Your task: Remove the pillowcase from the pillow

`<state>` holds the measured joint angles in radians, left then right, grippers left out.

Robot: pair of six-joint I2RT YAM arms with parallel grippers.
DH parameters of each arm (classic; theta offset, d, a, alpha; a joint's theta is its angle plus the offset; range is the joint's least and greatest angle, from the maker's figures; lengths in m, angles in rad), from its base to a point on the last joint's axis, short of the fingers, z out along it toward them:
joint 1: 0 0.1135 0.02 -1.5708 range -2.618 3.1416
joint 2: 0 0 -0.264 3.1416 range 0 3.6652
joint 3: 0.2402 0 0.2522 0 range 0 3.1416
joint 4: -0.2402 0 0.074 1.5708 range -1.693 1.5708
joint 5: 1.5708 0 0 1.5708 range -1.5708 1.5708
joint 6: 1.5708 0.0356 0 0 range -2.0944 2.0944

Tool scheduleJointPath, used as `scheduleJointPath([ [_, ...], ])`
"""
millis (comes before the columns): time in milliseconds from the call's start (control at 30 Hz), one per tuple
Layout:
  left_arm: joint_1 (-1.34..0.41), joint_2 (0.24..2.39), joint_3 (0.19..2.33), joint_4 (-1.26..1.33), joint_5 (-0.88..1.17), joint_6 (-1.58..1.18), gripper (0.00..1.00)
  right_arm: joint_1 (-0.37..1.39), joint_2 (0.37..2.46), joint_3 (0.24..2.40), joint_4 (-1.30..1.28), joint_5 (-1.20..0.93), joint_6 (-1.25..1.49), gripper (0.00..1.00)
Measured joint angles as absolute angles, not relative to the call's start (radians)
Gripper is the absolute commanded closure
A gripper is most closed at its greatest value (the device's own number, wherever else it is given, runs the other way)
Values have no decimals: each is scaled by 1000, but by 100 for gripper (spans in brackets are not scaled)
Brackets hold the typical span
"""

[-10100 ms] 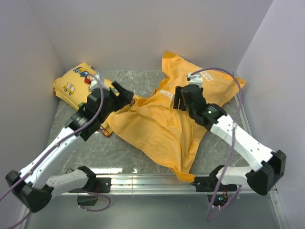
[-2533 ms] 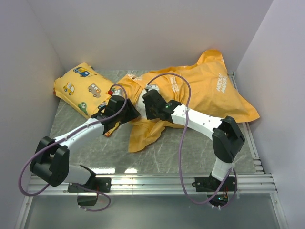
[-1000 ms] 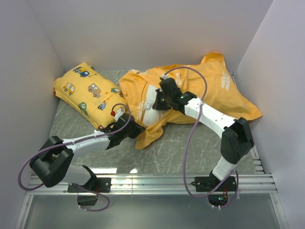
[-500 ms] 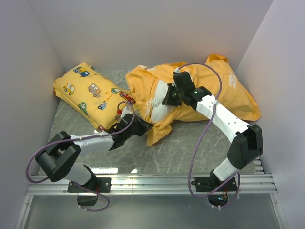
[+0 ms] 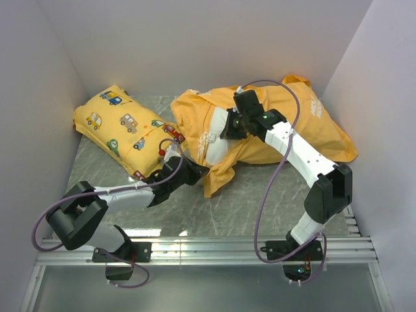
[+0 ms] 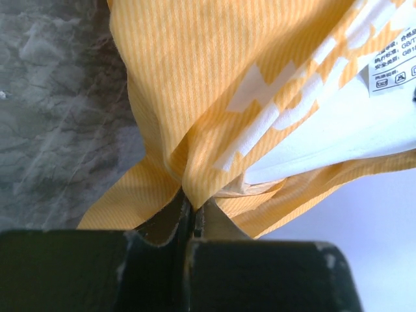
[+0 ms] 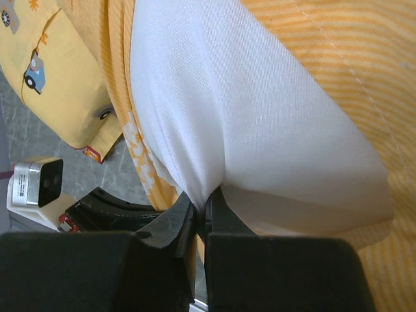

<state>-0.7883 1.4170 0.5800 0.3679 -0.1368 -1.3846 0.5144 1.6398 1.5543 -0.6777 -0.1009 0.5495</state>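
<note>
Pillowcase (image 5: 296,127) lies bunched at upper right of the top view on the counter (image 5: 234,203), pillow (image 5: 218,140) showing white at its open left end. Left tool (image 6: 188,205) is clamped tight on an orange fold; right tool (image 7: 201,205) is pinched closed on the pillow. White lettering (image 5: 314,108) on the case is unreadable; a label (image 6: 392,62) in the left wrist view shows "GB". Car-print pillow (image 5: 117,123) sits upper left.

A small yellow pillow (image 5: 120,127) printed with little cars is laid at the far left of the grey marbled surface (image 5: 234,201), edged by a metal rail (image 5: 208,247).
</note>
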Motion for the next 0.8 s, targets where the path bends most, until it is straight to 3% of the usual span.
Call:
scheduleJointPath([
  [267, -798, 1404, 558, 336, -160, -1381, 88, 514, 1696, 1621, -695, -97, 548, 100],
  [567, -805, 1406, 513, 239, -181, -1381, 89, 502, 1700, 1661, -659, -141, 555, 100],
  [667, -804, 1423, 548, 205, -189, -1369, 90, 501, 1676, 1600, -595, -157, 560, 100],
  [800, -774, 1508, 635, 127, -180, -1324, 93, 496, 1530, 1365, -447, -202, 583, 100],
])
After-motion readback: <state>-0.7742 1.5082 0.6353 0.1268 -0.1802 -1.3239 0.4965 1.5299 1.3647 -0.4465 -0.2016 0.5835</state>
